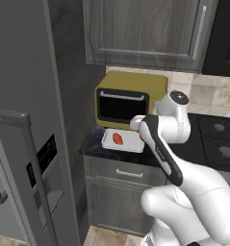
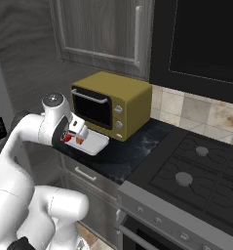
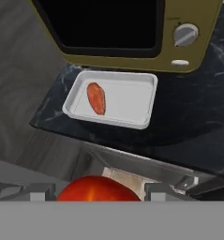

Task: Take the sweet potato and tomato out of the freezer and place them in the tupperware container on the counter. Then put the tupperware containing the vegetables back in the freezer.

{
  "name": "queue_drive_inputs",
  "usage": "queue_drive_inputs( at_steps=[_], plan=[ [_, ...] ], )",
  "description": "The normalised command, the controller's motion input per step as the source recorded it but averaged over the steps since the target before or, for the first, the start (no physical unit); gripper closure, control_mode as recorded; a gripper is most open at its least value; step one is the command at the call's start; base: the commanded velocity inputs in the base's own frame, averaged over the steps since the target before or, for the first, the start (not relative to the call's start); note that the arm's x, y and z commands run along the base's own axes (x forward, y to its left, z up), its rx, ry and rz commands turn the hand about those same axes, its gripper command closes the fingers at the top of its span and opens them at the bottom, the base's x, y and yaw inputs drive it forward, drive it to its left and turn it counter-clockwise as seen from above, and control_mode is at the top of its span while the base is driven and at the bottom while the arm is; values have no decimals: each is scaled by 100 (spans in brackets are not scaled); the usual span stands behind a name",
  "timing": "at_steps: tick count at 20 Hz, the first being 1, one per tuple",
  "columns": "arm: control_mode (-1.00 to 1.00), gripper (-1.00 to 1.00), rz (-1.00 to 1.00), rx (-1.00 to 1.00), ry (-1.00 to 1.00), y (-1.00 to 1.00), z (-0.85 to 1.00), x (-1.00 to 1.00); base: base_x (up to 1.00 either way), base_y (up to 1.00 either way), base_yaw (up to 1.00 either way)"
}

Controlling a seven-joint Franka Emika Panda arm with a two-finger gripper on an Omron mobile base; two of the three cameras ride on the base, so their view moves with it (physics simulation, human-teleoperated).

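Observation:
My gripper (image 3: 99,191) is shut on the tomato (image 3: 98,187), a round red ball between the two finger tips. It hangs just off the front edge of the counter (image 3: 193,117). Beyond it, the white tupperware container (image 3: 132,101) lies on the counter in front of the microwave. The oblong orange-red sweet potato (image 3: 96,98) lies in its left part. From the right base view the gripper (image 2: 74,135) hovers at the near end of the tupperware container (image 2: 97,142). The left base view shows the sweet potato (image 1: 118,139) in the container (image 1: 131,143). The freezer (image 1: 20,120) stands at the left.
A mustard-yellow microwave (image 1: 128,98) stands right behind the container. A black stove (image 2: 201,166) takes up the counter to the right. Grey wall cabinets (image 1: 145,33) hang above. Grey drawers (image 1: 128,173) sit under the counter. The freezer's dark bar handle (image 1: 32,163) juts out at the left.

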Motion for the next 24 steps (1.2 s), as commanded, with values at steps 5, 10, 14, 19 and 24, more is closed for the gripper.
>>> queue_drive_inputs(
  at_steps=[5,10,14,19,24],
  plan=[
    [-100,100,0,0,0,1,-38,72,0,0,0],
    [-100,100,-2,0,0,3,-34,62,0,0,0],
    [-100,100,-3,0,0,3,-30,45,0,0,0],
    [-100,100,-2,0,0,4,-31,45,0,0,0],
    [-100,100,-2,0,0,0,-33,40,0,0,0]
  ],
)
